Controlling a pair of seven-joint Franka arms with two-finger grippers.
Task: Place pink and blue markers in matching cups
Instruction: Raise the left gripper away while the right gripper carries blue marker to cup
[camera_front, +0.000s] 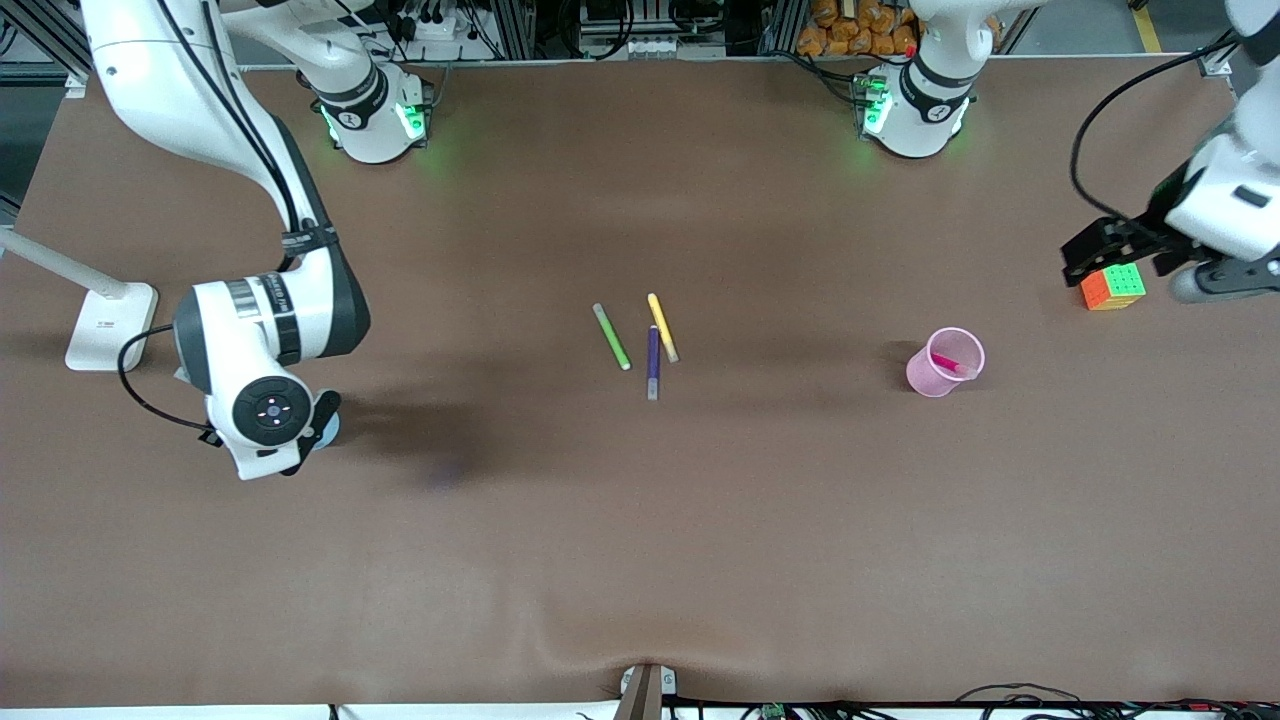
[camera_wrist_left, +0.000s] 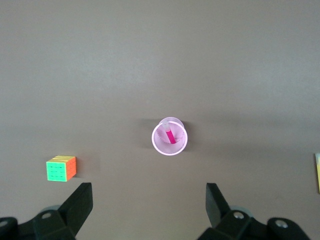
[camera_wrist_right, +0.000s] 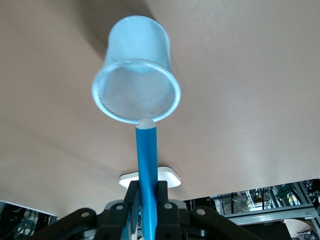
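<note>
Nearest you: the right gripper (camera_wrist_right: 146, 200) hangs low over the brown surface (camera_front: 640, 560) toward the right arm's end, right above the light blue translucent cup (camera_wrist_right: 136, 75), of which the front view shows only a sliver.
Right fingers: clamped on the bright blue marker (camera_wrist_right: 147, 170); its pale cap points at the cup's rim, the tip not inside.
Middle of the surface: you have three loose pens there, a dark purple pen (camera_front: 653, 363), a yellow pen (camera_front: 662, 326) touching or almost touching it, and a green pen (camera_front: 611, 337) just beside, toward the right arm's end.
Pink set: the pale pink translucent cup (camera_front: 944, 363) stands upright toward the left arm's end, with the magenta-pink marker (camera_front: 952, 366) already inside, leaning on the wall.
Left gripper: (camera_wrist_left: 150, 205) moves high over the left arm's end of the surface.
Left fingers: spread wide, holding nothing.
Clutter: a multicoloured puzzle cube (camera_front: 1113, 287) sits under the left gripper, well apart from the pink cup; a white stand base (camera_front: 110, 325) rests near the right arm.
</note>
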